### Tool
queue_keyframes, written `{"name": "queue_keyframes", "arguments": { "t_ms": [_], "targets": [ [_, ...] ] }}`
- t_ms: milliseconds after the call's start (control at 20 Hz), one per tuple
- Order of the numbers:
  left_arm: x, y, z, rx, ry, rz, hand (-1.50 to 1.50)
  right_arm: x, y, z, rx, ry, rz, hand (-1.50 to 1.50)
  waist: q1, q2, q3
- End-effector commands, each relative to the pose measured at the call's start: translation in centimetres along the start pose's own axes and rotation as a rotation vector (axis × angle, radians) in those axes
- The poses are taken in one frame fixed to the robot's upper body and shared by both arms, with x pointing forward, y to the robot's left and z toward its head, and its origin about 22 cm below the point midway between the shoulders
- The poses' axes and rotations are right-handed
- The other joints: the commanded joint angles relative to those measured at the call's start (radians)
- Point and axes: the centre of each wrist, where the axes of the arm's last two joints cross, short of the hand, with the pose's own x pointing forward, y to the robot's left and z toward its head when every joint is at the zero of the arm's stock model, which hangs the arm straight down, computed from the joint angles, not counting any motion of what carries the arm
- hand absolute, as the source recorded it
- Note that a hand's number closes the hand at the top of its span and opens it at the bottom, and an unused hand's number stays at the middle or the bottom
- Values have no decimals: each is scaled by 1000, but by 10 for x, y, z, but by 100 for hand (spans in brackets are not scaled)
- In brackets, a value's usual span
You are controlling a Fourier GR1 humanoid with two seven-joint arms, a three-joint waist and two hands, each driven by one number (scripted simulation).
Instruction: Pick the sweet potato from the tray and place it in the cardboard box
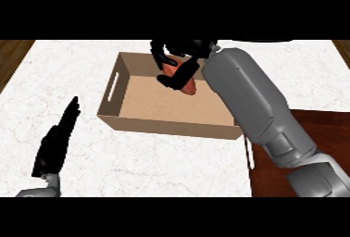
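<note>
- The cardboard box (137,109) sits open-topped on the white marble counter (157,162) and serves as the landmark; a slot handle is cut in its left wall.
- The right hand (179,58) hangs over the box's far middle part, its dark fingers curled round the sweet potato (187,78).
- The sweet potato is orange-red and points downward from the hand. It lies within the box's outline, above the floor near the middle, toward the far wall; whether its tip touches the floor cannot be told.
- The right forearm (256,106) crosses the box's right wall and hides that corner.
- The tray (301,152) is the dark brown surface to the right of the box, mostly covered by the forearm; nothing shows on its visible part.
- The left hand (58,139) rests to the left of the box, well apart from it, fingers straight and pressed together, holding nothing.
- Judged step: the pick looks done and the carry has reached the box, so this is the placing stage.
- The next move probably calls for lowering the sweet potato nearer the floor of the box, uncurling the fingers, then lifting the hand straight up so it clears the right wall without nudging the box.
</note>
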Motion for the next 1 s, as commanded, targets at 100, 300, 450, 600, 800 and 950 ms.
{"name": "queue_keyframes", "arguments": {
  "t_ms": [100,300,450,600,800,950],
  "targets": [
    [15,-8,0,-23,-19,-1,0,-7,42,-19,49,125,-47,-150,28,4,0],
    [-5,-5,1,-22,-1,3,0,-20,56,-14,22,115,-72,-150,23,5,0],
    [22,-12,-17,-27,-19,3,0,-22,63,-10,-12,78,-186,-150,24,5,0],
    [7,-7,-8,-36,-18,1,0,-24,45,-10,-164,81,-335,-150,39,12,0],
    [2,-2,-5,-35,-26,-10,0,-22,28,-10,-336,83,-502,-150,41,10,0],
    [6,5,-2,-23,-17,0,0,-29,8,-2,-388,60,-614,-150,30,10,1]
  ]
}}
